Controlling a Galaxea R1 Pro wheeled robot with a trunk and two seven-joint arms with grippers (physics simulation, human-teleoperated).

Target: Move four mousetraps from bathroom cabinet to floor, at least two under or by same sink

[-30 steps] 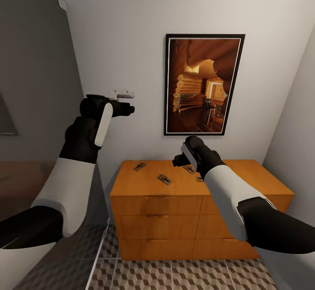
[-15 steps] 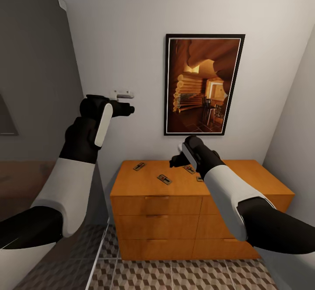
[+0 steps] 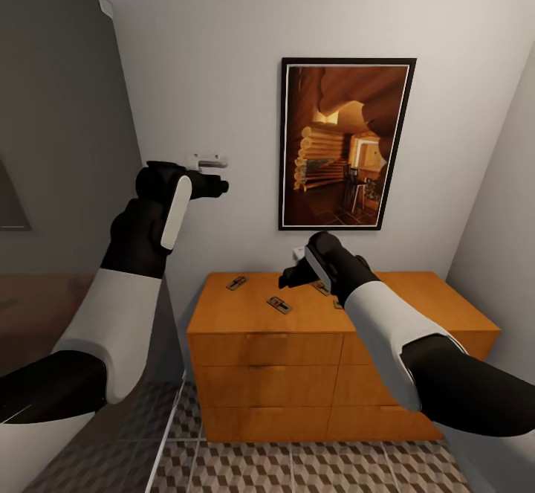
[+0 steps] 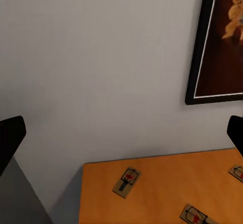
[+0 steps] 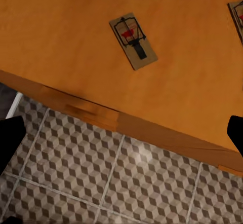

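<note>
Hovering with fingers spread, right gripper [image 3: 288, 279] above low orange-brown wooden cabinet [image 3: 245, 348]. Nearest small flat brown wooden mousetrap [image 5: 133, 41] directly below on cabinet top, long axis diagonal. Left gripper [image 3: 215, 185] raised, farther off, likewise spread.

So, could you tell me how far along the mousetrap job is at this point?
Nothing is placed yet: the mousetraps visible here lie on the cabinet top, and the visible bathroom floor has none. In hand: the right gripper, open and empty, hovers above the cabinet top near one mousetrap; the left gripper is raised by the wall. Left: moving all four to the floor, two by the sink.
</note>
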